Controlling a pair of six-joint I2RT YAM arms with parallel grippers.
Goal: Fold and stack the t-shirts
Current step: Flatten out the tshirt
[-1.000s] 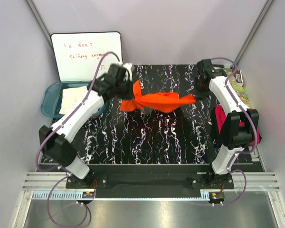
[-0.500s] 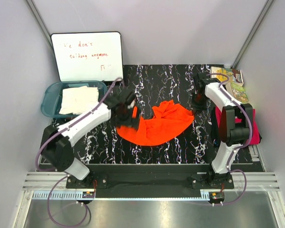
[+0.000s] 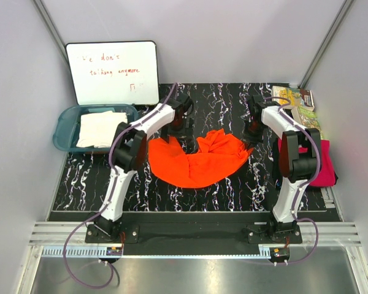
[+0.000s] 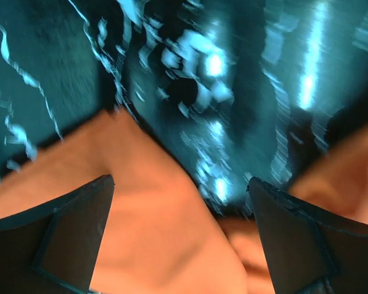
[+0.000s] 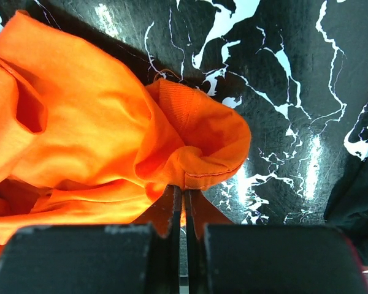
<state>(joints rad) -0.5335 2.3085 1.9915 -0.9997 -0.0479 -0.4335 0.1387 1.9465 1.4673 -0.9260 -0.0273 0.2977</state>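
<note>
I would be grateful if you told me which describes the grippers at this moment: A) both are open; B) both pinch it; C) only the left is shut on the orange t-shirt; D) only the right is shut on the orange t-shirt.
D: the right wrist view shows the right gripper pinched shut on a hem of the orange t-shirt, while the left gripper stands open over the fabric.

A black worktop veined with white marbling (image 3: pixel 221 98) is enclosed by plain pale grey walls (image 3: pixel 233 43), a white rectangular whiteboard bearing red handwriting (image 3: pixel 113 72) being leaned against the rear one, with slanted metal struts (image 3: pixel 326 43) in the back corners and a ribbed aluminium rail (image 3: pixel 331 234) fixed along the near edge.
</note>
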